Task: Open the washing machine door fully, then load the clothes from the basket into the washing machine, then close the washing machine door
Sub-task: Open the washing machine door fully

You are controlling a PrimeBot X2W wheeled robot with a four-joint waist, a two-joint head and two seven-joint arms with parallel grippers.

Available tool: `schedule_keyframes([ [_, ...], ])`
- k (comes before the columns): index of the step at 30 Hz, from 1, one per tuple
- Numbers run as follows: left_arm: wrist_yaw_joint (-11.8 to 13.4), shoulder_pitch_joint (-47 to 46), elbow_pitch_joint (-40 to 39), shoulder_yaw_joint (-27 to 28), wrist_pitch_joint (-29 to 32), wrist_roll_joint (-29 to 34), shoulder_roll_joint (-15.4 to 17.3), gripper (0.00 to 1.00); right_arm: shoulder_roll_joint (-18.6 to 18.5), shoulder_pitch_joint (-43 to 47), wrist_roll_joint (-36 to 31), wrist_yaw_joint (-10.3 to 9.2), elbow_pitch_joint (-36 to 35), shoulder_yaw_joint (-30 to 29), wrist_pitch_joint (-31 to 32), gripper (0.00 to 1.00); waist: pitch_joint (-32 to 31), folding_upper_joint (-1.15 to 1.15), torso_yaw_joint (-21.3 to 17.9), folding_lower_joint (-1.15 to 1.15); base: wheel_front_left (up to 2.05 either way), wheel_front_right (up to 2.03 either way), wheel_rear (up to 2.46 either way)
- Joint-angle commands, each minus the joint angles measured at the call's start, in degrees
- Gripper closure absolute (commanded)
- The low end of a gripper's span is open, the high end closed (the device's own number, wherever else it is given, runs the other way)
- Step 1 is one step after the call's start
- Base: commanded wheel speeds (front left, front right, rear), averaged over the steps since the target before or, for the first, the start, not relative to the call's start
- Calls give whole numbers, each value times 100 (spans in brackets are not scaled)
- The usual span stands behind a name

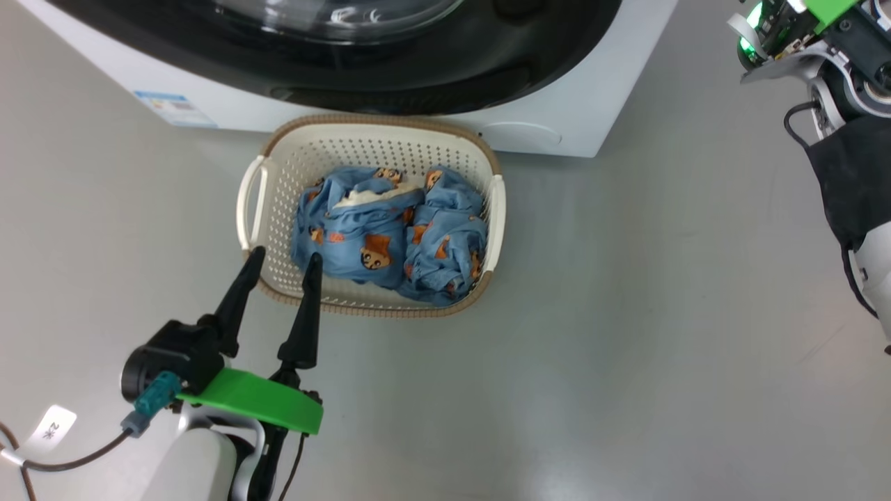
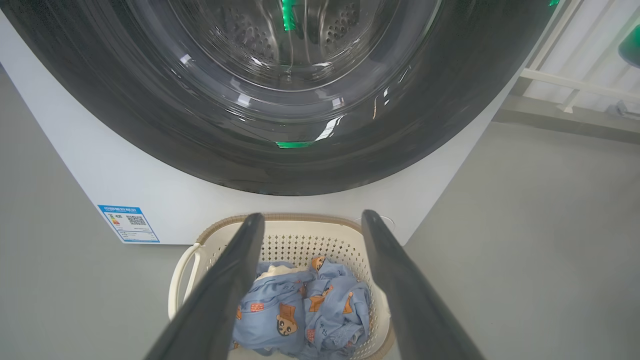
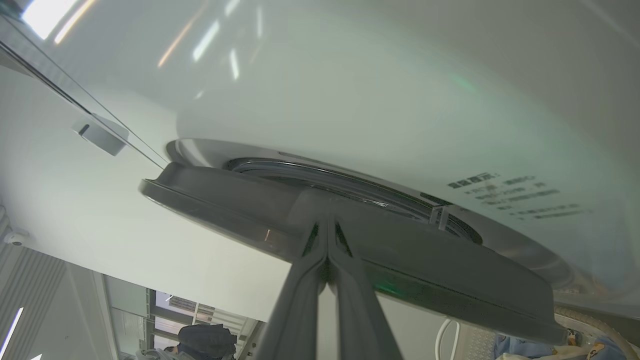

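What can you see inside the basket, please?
The basket holds crumpled light blue clothes printed with orange-brown bears, with white cloth peeking out near the top. Anything beneath the pile is covered.

Grey floor (image 1: 626, 348) was glossy, with soft light patches. A white paper tag (image 1: 52, 426) with handwriting sat at the head view's lower left. Left wrist view: white ribbed wall (image 2: 580, 45) with a white rail (image 2: 575, 82) across it. Right wrist view: small white dome camera (image 3: 14, 238) on the wall, windows (image 3: 175, 312) behind, heap of dark and grey cloth-like items at the bottom edge.
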Motion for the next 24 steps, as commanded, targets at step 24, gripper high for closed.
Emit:
schedule_keyframes([
  [24, -14, -196, -75, -47, -36, -164, 34, 0, 254, -301, -461, 9, 86, 92, 336, 100, 190, 0, 367, 0, 0, 0, 0],
])
